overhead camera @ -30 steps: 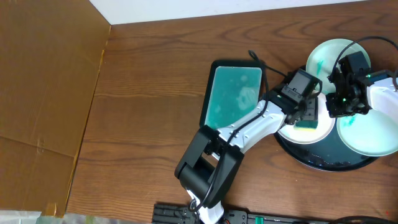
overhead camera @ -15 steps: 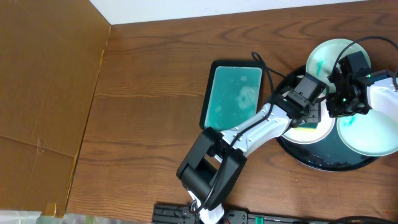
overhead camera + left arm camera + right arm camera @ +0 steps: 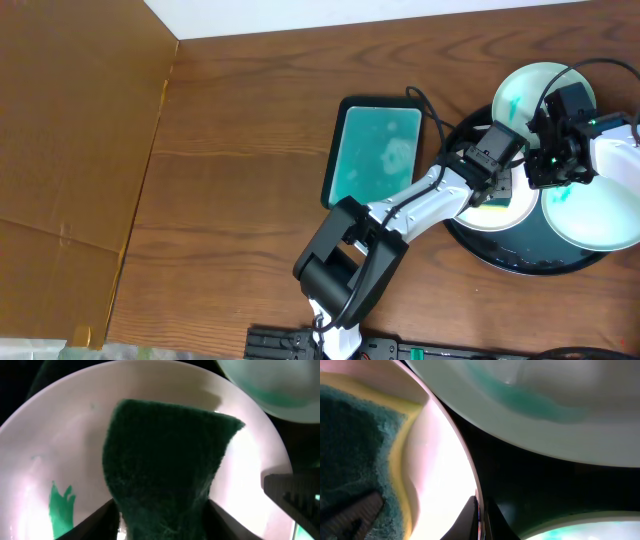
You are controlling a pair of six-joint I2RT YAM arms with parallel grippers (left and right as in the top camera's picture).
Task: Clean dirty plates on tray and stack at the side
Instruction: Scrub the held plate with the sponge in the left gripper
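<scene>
The round black tray (image 3: 520, 262) sits at the table's right edge with three white plates on it. My left gripper (image 3: 492, 178) is shut on a green and yellow sponge (image 3: 165, 465) and presses it on the left plate (image 3: 75, 445), which bears a teal smear (image 3: 61, 507). My right gripper (image 3: 553, 168) is shut on that plate's rim (image 3: 479, 510). A second plate (image 3: 525, 90) with a teal smear lies at the tray's far side. A third plate (image 3: 600, 215) lies at the right. The sponge also shows in the right wrist view (image 3: 350, 445).
A rectangular black-rimmed teal dish (image 3: 375, 150) lies left of the tray, close beside my left arm. A brown cardboard sheet (image 3: 70, 130) covers the table's left part. Cables run over the far plate to the right arm.
My left gripper has slid the sponge toward the right side of the left plate. The right gripper and the plates have not moved.
</scene>
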